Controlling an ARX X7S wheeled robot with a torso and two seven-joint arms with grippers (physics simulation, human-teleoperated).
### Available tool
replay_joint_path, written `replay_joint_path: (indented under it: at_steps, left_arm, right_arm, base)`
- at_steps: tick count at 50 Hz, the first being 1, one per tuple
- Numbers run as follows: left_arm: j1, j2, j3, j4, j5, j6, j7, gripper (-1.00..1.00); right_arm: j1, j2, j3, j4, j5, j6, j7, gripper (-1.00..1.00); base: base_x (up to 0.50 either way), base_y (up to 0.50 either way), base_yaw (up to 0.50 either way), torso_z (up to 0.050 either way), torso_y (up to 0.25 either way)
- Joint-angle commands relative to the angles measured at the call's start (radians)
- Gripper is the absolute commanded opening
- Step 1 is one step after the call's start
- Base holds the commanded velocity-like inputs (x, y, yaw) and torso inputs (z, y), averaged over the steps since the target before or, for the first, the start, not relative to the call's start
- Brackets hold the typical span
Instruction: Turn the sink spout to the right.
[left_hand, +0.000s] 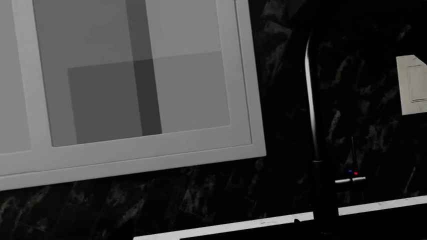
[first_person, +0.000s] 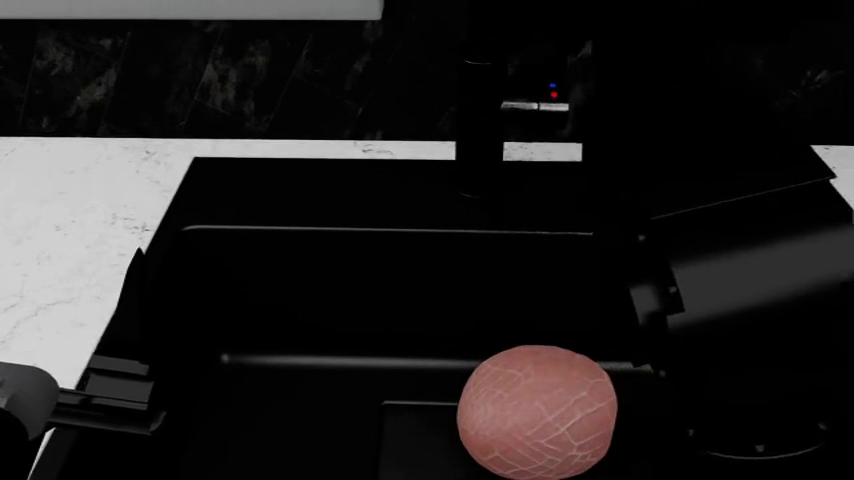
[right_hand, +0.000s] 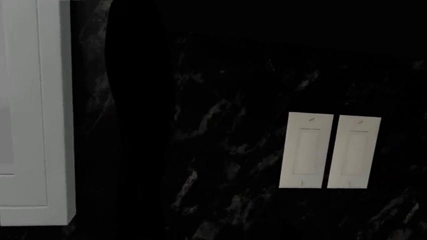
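Note:
The sink spout (first_person: 478, 110) is a slim black upright post at the back of the sink (first_person: 387, 250), a deep black basin. Its silvery side lever (first_person: 535, 106) carries a red and a blue dot. In the left wrist view the spout (left_hand: 311, 105) shows as a thin highlighted tube, with the lever (left_hand: 350, 180) low on it. A dark upright band in the right wrist view (right_hand: 137, 125) may be the spout. My right arm (first_person: 747, 290) is a big black mass right of the spout. My left arm (first_person: 80, 400) is at the lower left. Neither gripper's fingers can be made out against the black.
A pink netted ball of meat (first_person: 538, 410) lies in the near part of the sink. White marble counter (first_person: 80, 230) flanks the sink. Behind are a black marble backsplash, a white window frame (left_hand: 133, 155) and two white switch plates (right_hand: 330, 150).

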Motion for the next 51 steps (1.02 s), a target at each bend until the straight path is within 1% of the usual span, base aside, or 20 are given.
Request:
replay_joint_path:
  at_steps: [1, 12, 20, 26, 28, 34, 37, 46, 51]
  left_arm:
    - [-0.002, -0.005, 0.005, 0.006, -0.005, -0.012, -0.003, 1.00]
    - [-0.017, -0.008, 0.012, 0.003, -0.006, -0.021, -0.005, 1.00]
    - [-0.019, -0.009, 0.017, 0.013, -0.007, -0.031, -0.011, 1.00]
    - [-0.025, -0.010, 0.026, 0.034, -0.022, -0.049, -0.007, 1.00]
    - [-0.025, -0.010, 0.025, 0.033, -0.024, -0.051, -0.007, 1.00]
    - [-0.020, -0.012, 0.030, 0.006, -0.016, -0.025, -0.002, 1.00]
    - [-0.020, -0.013, 0.036, 0.011, -0.016, -0.031, -0.003, 1.00]
    - [0.006, -0.009, 0.057, 0.006, -0.004, -0.011, -0.009, 1.00]
    - [0.017, -0.009, 0.055, -0.010, -0.002, 0.000, -0.011, 1.00]
  right_arm:
    - [0.020, 0.040, 0.013, 0.015, -0.006, 0.014, 0.007, 1.00]
    - [0.054, 0.064, 0.007, 0.114, -0.038, -0.019, 0.011, 1.00]
    - [0.047, 0.086, 0.027, 0.171, -0.048, -0.050, 0.019, 1.00]
    - [0.071, 0.082, 0.017, 0.291, -0.070, -0.114, 0.010, 1.00]
    - [0.071, 0.075, 0.056, 0.345, -0.055, -0.180, 0.005, 1.00]
    - [0.106, 0.077, 0.004, 0.419, -0.096, -0.213, -0.011, 1.00]
    - [0.136, 0.075, 0.002, 0.468, -0.106, -0.230, -0.010, 1.00]
    - [0.168, 0.080, -0.002, 0.507, -0.111, -0.233, -0.015, 1.00]
    - [0.200, 0.072, -0.010, 0.584, -0.125, -0.270, -0.016, 1.00]
  base:
    - [0.00, 0.00, 0.00, 0.000, 0.000]
    - [0.00, 0.00, 0.00, 0.000, 0.000]
    - [0.00, 0.00, 0.00, 0.000, 0.000]
    - [0.00, 0.00, 0.00, 0.000, 0.000]
    - [0.00, 0.00, 0.00, 0.000, 0.000]
    - [0.00, 0.00, 0.00, 0.000, 0.000]
    - [0.00, 0.00, 0.00, 0.000, 0.000]
    - [0.00, 0.00, 0.00, 0.000, 0.000]
    - [0.00, 0.00, 0.00, 0.000, 0.000]
